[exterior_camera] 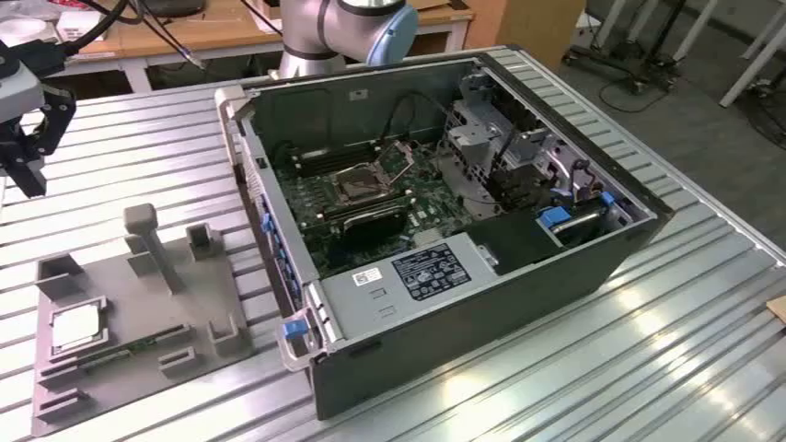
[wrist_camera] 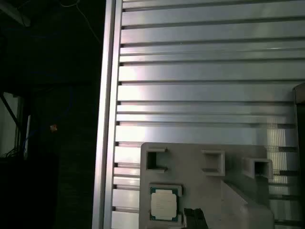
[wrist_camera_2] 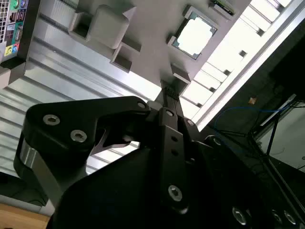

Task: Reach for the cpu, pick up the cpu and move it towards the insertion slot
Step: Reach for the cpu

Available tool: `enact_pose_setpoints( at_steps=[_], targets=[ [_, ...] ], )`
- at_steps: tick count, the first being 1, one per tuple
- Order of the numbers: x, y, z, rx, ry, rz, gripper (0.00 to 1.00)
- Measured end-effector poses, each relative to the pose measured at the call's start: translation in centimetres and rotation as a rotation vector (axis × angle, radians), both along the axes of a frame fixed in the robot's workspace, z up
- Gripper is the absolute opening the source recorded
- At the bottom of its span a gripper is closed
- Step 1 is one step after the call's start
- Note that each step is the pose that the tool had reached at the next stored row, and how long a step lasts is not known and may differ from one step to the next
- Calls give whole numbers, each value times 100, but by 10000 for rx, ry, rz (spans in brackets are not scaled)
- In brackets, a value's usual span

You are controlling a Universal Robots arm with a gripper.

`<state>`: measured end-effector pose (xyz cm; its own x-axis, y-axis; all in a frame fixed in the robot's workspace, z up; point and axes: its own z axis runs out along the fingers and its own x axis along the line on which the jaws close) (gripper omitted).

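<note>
While one tool [wrist_camera_2: 170,94] hovers, one cpu [wrist_camera_2: 194,36] rests.

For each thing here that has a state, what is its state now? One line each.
cpu, lying in its recess of the grey fixture, not gripped.
insertion slot, empty, dark centre showing.
computer case, lying on its side, open.
gripper, above the table, apart from the cpu.
</note>
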<state>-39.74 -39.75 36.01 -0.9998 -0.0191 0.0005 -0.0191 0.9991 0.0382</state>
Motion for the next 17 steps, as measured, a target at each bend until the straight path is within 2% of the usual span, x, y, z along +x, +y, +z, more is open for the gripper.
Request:
enact_pose_setpoints(
  at_steps=[17],
  targets=[
    [-18,0,-5,0,0,0,11]
  ],
)
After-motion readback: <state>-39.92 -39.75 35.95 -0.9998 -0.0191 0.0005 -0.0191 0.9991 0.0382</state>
